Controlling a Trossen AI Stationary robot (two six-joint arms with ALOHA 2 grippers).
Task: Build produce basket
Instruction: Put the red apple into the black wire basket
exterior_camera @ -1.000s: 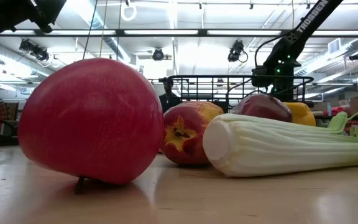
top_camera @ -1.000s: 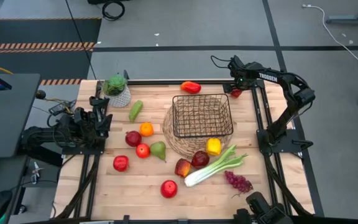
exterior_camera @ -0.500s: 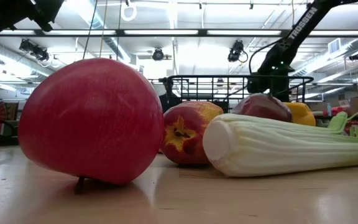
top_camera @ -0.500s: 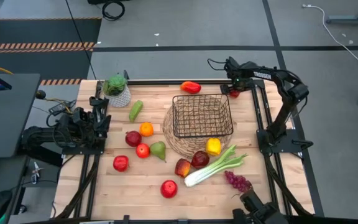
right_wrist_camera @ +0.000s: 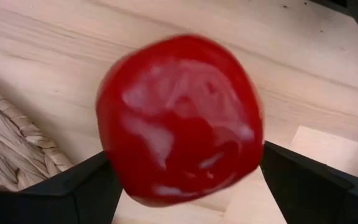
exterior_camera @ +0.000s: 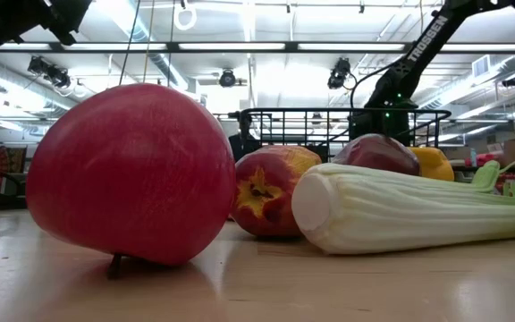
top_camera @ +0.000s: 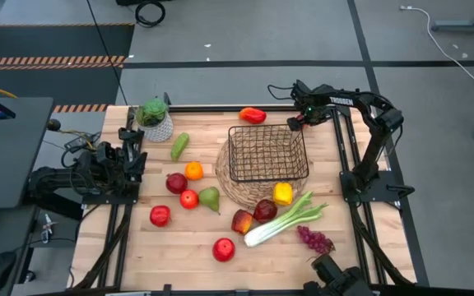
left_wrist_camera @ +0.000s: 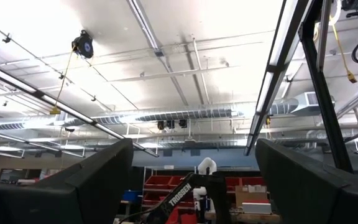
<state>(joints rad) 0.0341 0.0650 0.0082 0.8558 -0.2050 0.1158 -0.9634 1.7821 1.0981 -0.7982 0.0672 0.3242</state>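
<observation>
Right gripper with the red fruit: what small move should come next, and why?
Probably close the fingers on it to grip it. The right gripper has a red fruit between its fingers near the basket's far right corner, and the basket looks empty.
</observation>
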